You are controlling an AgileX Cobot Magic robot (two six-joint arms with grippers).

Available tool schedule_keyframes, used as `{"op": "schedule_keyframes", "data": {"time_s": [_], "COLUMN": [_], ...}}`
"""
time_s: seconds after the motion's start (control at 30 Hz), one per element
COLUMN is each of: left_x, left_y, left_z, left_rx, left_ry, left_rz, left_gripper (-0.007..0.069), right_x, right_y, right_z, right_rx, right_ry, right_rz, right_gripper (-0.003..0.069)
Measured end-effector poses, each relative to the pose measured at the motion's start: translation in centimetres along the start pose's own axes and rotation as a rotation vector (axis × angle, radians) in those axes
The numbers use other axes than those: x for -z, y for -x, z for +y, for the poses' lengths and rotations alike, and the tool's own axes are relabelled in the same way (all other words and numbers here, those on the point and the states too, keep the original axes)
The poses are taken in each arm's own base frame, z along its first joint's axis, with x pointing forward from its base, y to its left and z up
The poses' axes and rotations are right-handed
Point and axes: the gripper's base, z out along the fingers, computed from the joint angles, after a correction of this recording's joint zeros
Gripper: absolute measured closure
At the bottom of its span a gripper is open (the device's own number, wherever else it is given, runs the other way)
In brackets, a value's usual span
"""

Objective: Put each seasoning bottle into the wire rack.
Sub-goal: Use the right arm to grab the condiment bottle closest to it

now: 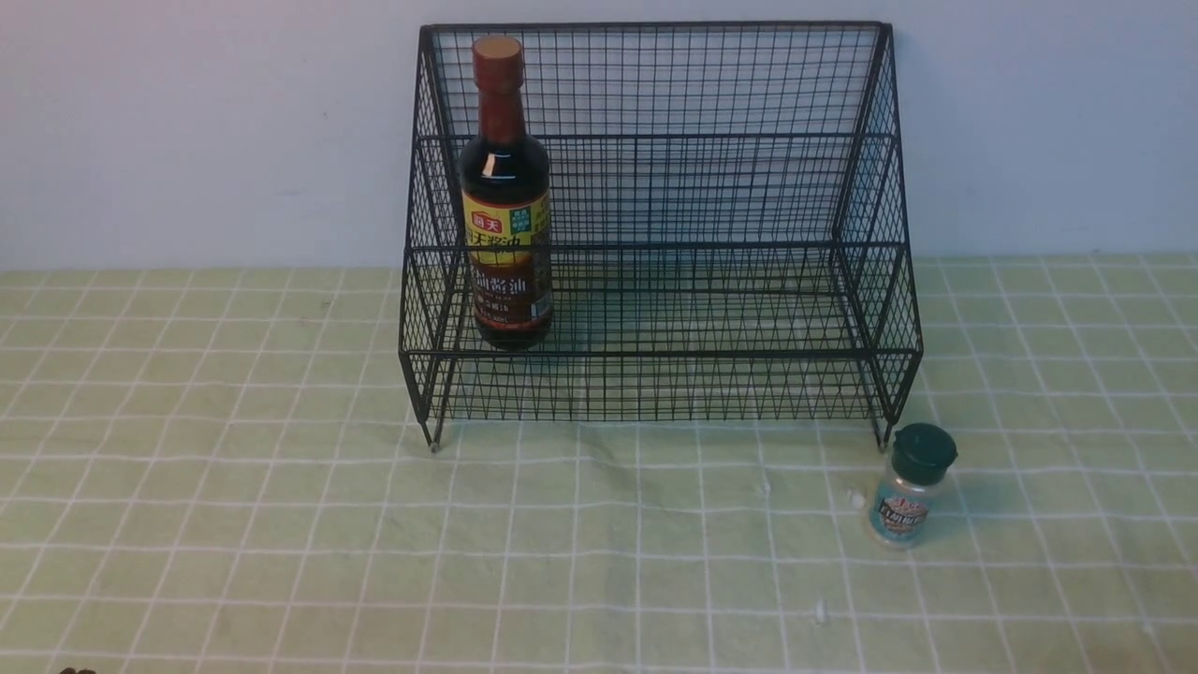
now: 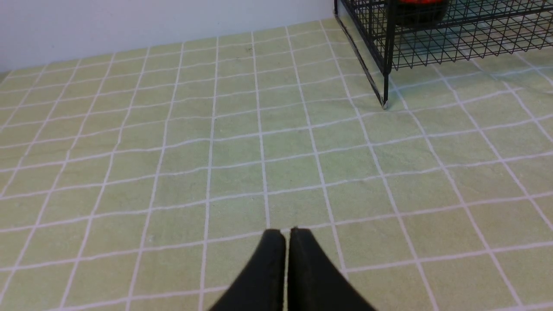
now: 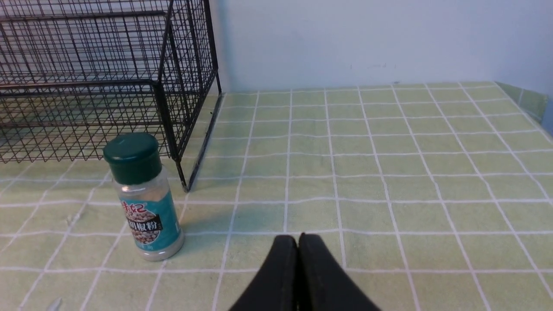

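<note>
A large black wire-mesh shelf rack (image 1: 674, 354) with a tall back and sloping sides is standing on a pale green cloth with a white grid (image 1: 281, 487), its back close to a plain light wall (image 1: 187, 122). A tall dark soy-sauce bottle (image 1: 505, 215) with a brown-red cap and a yellow-and-brown label is standing upright inside the rack, on the lower front tier at the rack's left end. A small clear shaker jar (image 1: 906, 487) with a dark green cap and a teal label is standing upright on the cloth outside the rack, just beside its right front leg and slightly nearer the robot. In the left wrist view the left gripper (image 2: 287, 235) is hanging over bare cloth with its black jaws pressed together on nothing, well apart from the rack's left front leg; a red and dark shape at the frame's edge, cut off, is possibly the bottle's base. In the right wrist view the right gripper (image 3: 297, 239) is likewise hanging closed and empty above the cloth, near the jar but not touching it.
</note>
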Motion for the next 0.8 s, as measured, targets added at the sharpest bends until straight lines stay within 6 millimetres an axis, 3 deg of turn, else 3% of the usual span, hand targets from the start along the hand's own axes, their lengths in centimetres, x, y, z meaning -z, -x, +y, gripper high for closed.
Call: {"op": "schedule_keyframes", "data": {"time_s": [0.13,0.33,0.43,0.8], "left_x": [0.0,0.0,0.0,0.0], "left_y": [0.0,0.0,0.0,0.0], "left_z": [0.0,0.0,0.0,0.0], "left_rx": [0.000,0.000,0.000,0.000], "left_ry": [0.000,0.000,0.000,0.000], "left_rz": [0.000,0.000,0.000,0.000], "left_gripper": [0.0631,0.0631,0.0631,0.0631], "right_x": [-0.1,0.4,0.6,1.3], "right_y": [0.4,2.8,3.2,4.4], "right_z": [0.2,0.0,-0.3,-1.6], "right_rx": [-0.066,-0.587,-0.726,-0.892], "right_ry": [0.021,0.104,0.110,0.075], "right_rz": [-0.058,-0.328,-0.384,-0.578], "right_gripper": [0.0673,0.0673,0.0673,0.0673]}}
